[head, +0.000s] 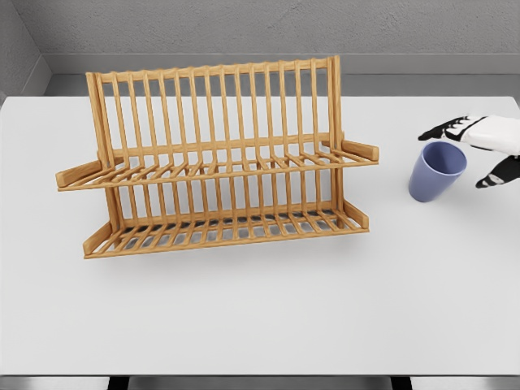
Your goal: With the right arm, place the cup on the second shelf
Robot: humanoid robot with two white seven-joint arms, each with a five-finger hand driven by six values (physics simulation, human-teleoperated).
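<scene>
- Head view looked down on a white table [260, 317] with a grey wall behind it.
- On the table stood a wooden dish rack [215, 158], left of the middle, with a tall slatted back and two slatted shelves stepping toward the camera.
- Its upper shelf [219, 169] ran from a short arm at the far left to a short arm at the right, and nothing lay on it.
- Its lower shelf [223, 229] sat nearer the camera, just above the table top, and was likewise bare.
- A blue cup [436, 171] stood on the table to the right of the rack, well apart from it, mouth up and leaning slightly so that its opening faced up and toward the right.
- Coming in from the right edge, the right hand [486, 146] was white with black fingertips and hovered just beside the cup's rim.
- Its fingers [443, 129] were spread wide: the upper ones reached over the far side of the rim, while a lower digit [497, 175] pointed in from the cup's right.
- That hand held nothing, and whether any fingertip touched the rim could not be told.
- No part of the left arm showed in this view.
</scene>
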